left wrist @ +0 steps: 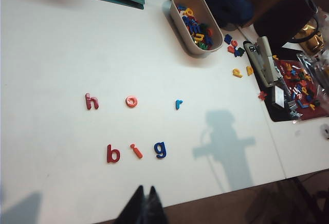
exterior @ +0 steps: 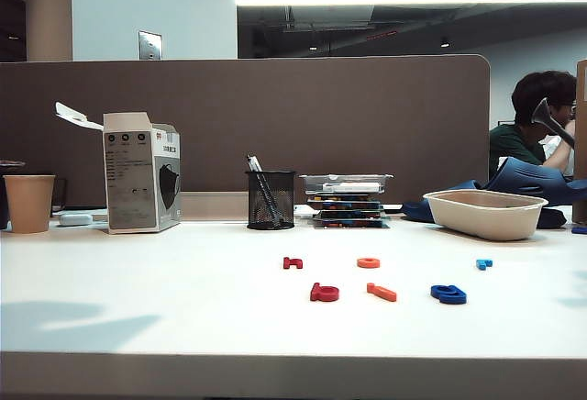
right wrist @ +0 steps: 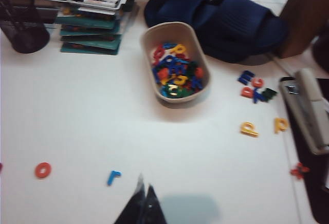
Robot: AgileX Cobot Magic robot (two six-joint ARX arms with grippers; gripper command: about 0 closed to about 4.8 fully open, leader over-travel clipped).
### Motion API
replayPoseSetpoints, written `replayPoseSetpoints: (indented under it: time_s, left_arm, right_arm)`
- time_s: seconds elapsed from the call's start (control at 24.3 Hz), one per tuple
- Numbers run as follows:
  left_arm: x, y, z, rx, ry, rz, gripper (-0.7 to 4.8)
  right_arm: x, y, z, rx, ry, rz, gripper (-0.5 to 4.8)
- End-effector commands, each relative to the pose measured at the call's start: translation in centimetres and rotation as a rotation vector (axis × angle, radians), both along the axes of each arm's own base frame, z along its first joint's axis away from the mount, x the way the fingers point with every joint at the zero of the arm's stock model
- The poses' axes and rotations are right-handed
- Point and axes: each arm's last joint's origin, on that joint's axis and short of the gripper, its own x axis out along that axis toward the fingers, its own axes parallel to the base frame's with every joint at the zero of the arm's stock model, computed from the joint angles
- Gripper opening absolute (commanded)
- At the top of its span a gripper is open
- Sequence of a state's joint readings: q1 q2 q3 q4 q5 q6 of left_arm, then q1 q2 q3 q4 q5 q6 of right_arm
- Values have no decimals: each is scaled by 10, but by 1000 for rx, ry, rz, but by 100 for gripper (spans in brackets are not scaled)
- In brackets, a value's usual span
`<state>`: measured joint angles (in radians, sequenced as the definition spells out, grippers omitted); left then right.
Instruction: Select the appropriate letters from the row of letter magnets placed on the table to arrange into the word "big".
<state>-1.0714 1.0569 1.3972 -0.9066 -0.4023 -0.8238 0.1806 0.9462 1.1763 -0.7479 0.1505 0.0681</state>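
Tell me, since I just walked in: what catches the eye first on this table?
Three magnets spell "big" near the table's front edge: red b, orange-red i, dark blue g. Behind them lie h, an orange ring and a light blue r. Both shut grippers, left and right, hang above the table.

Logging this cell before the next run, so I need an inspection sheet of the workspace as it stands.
Surface: white table, bare at the near left.
Job's things: b, i, g lie in a line reading "big"; behind them h, o, r.
Clutter: tub of letters, pen cup, stacked trays, carton, paper cup, stapler, loose letters.
Grippers: left gripper shut, near the front edge; right gripper shut, high above the table.
Cables: nothing seen.
Surroundings: partition, person behind it.
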Motion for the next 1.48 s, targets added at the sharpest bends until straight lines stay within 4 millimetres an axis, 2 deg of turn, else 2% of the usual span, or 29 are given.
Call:
replayPoseSetpoints:
  time_s: [0.04, 0.21, 0.37, 0.45, 0.58, 0.66, 0.82, 0.99, 1.03, 1.15, 1.28, 1.36, 1.48]
  left_arm:
    - [0, 0, 3, -24, -20, 4, -5]
    - [1, -1, 4, -31, -23, 4, -5]
    - [1, -1, 3, -4, -38, 2, -5]
    - [4, -3, 4, 85, -115, -14, -5]
    - [11, -3, 7, 290, -310, 87, -6]
    - [18, -1, 18, 382, -445, 120, -6]
    - [40, 27, 37, 319, -549, 139, -6]
    - [55, 70, 42, 417, -569, 216, -6]
    - [54, 86, 44, 433, -574, 254, -5]
    - [44, 116, 48, 466, -575, 343, -6]
    - [23, 142, 41, 520, -569, 436, -6]
    - [4, 152, 31, 515, -568, 450, -5]
    - [-28, 155, 15, 487, -590, 472, -6]
  right_arm:
    - [-22, -16, -8, 20, -80, -34, -7]
    - [-49, -31, -23, 25, -142, -19, -7]
    - [-62, -34, -36, 51, -177, 24, -7]
    - [-73, -33, -50, 53, -194, 21, -7]
    - [-82, -32, -66, 63, -203, 17, -7]
    - [-89, -31, -77, 61, -215, 16, -7]
    - [-103, -30, -89, 60, -261, 8, -7]
    - [-114, -29, -92, 74, -311, 3, -7]
    - [-115, -29, -92, 73, -319, 3, -7]
    - [-115, -29, -92, 73, -322, 6, -7]
    - [-114, -29, -99, 74, -335, 10, -7]
    - [-116, -29, -107, 99, -363, 3, -7]
    - [-122, -28, -113, 115, -427, 3, -7]
